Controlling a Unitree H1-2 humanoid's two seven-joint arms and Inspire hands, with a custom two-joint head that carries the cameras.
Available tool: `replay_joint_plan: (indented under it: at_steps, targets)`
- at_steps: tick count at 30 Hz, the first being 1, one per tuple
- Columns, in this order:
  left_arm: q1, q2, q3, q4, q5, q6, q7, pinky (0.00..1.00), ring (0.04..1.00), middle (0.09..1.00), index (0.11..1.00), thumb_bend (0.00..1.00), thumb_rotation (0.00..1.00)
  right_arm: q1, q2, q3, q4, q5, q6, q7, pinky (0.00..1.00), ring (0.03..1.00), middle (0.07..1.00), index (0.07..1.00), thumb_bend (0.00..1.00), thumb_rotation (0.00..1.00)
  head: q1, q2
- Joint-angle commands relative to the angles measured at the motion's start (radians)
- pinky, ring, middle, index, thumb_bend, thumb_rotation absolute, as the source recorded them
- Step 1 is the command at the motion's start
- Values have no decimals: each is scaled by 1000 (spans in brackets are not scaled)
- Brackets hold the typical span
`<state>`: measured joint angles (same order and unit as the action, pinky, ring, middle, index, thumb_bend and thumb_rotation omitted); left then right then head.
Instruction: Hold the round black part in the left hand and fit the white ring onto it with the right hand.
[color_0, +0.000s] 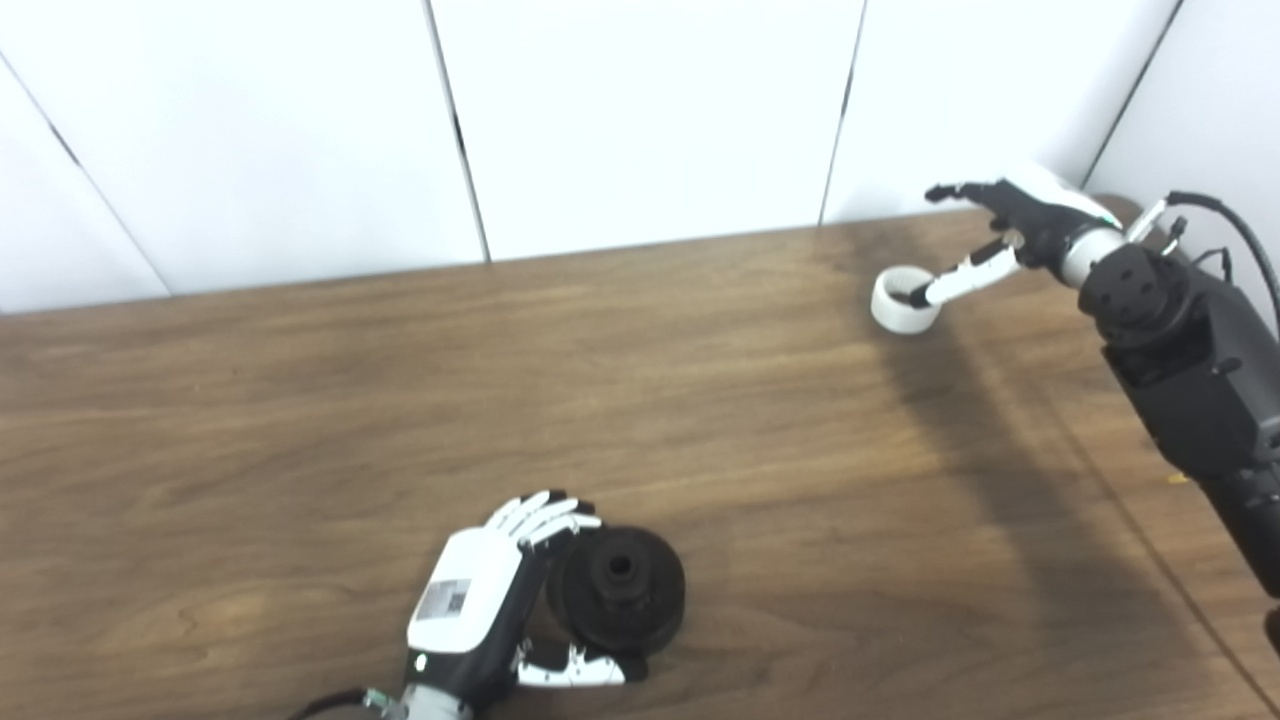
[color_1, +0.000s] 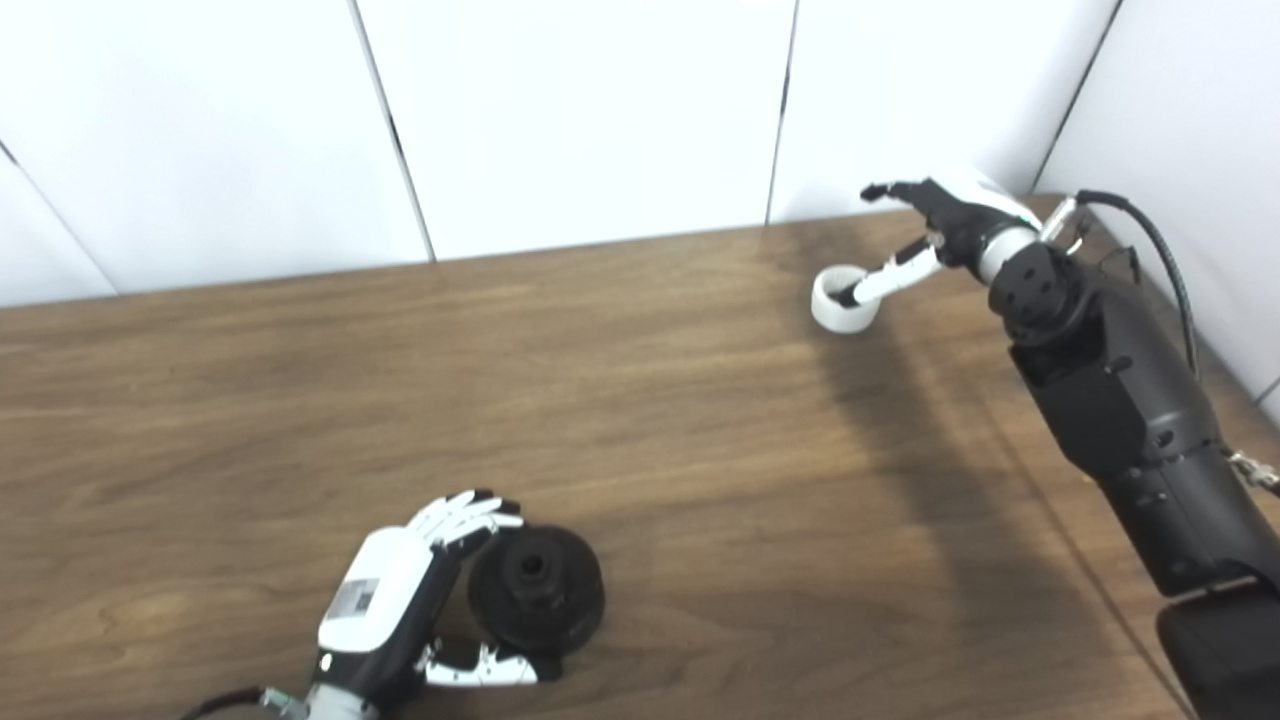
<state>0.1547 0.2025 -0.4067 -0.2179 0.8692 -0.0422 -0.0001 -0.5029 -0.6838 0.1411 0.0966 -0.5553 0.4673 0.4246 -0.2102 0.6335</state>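
Note:
The round black part (color_0: 620, 592) stands on the wooden table (color_0: 300, 400) near the front edge, its centre hole facing up. My left hand (color_0: 478, 592) is cupped around its left side, fingers curled over the far edge and thumb along the near edge, closed on it. The white ring (color_0: 900, 302) lies at the far right of the table, close to the wall. My right hand (color_0: 1010, 232) is just to the right of the ring, with one fingertip poked into the ring's hole and the other fingers spread above it, not pinching it. The ring also shows in the right eye view (color_1: 838, 305).
White wall panels (color_0: 640, 120) run along the table's far edge and close off the right corner behind the right hand. The right forearm (color_0: 1190, 370) and its cable lie over the table's right side. A dark shadow falls under that arm.

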Motion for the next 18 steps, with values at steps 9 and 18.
replay_joint_plan:
  at_steps: [9, 18]
  targets:
    - [31, 29, -8, 51, 36, 19, -23, 908, 902, 838, 488, 519, 65, -81, -44, 52, 22, -75, 0, 64, 911, 983, 936, 873, 913, 266, -3, -5]
    - [31, 33, -7, 48, 30, 13, -20, 921, 900, 837, 488, 519, 65, -97, -29, 72, 66, -118, 1, 94, 961, 993, 941, 873, 916, 248, -5, 4]
